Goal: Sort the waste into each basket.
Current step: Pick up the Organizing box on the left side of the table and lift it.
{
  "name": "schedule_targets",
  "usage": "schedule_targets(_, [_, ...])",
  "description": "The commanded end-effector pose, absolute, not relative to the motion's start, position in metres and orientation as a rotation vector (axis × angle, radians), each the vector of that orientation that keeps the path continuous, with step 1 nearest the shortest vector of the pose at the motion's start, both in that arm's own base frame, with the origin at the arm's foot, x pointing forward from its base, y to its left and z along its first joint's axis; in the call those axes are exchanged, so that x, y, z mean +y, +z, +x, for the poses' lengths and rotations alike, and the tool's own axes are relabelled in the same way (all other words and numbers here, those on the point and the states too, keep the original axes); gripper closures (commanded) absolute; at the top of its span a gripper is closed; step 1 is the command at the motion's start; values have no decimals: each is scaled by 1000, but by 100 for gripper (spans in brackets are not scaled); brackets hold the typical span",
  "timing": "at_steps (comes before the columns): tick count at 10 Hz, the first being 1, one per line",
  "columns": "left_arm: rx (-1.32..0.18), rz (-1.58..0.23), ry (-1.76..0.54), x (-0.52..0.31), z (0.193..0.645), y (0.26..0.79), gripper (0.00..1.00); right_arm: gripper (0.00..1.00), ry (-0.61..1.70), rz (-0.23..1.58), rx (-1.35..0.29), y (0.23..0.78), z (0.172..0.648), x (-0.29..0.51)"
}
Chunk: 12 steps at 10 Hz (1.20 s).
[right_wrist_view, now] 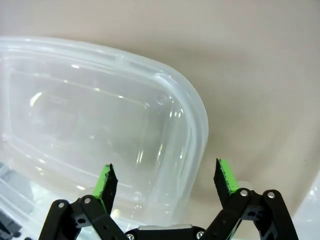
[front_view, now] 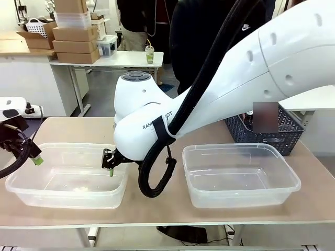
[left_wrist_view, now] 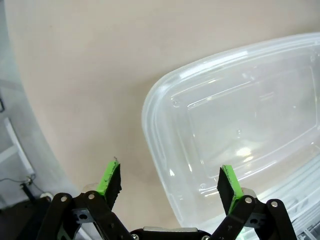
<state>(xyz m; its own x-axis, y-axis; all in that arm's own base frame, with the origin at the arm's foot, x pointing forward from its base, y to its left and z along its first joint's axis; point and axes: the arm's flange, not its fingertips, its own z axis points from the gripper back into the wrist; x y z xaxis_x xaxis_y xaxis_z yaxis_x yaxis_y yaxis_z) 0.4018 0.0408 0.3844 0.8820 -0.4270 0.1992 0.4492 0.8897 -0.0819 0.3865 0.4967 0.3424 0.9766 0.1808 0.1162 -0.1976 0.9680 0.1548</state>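
Left pincer [front_view: 35, 157] [left_wrist_view: 170, 186]: hung at 9 o'clock over the tabletop [front_view: 78, 130], green fingers [left_wrist_view: 110, 181] parted, gripped nothing; looked down on a rounded corner of the first clear basket [front_view: 63, 198] [left_wrist_view: 148, 120]. Right pincer [front_view: 110, 166] [right_wrist_view: 165, 182]: stretched in from 3 o'clock across the middle, hovered above the 3 o'clock end of that same basket, jaws likewise apart and bare, with the rolled rim below them. First clear basket sat at 8 o'clock on the tabletop, second clear basket [front_view: 241, 196] at 4 o'clock, the two apart and both upright. Dark lattice basket [front_view: 261, 138] stood at 2 o'clock, just behind the second. Person in black [front_view: 199, 31] stood at 12 o'clock, beyond the far edge.
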Motion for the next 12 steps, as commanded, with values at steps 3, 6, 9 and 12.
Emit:
schedule_targets(3, [-147, -138, -505, 43, 399, 364, 100, 100, 166, 98, -147, 358, 387, 502])
schedule_targets(6, [-149, -118, -510, 39, 398, 366, 100, 100, 136, 48, -127, 357, 384, 500])
schedule_targets(9, [-148, -64, -502, 37, 396, 372, 100, 100, 83, -5, -154, 359, 385, 497])
schedule_targets(12, [-116, -107, -455, 33, 385, 387, 100, 100, 28, -57, -146, 371, 389, 482])
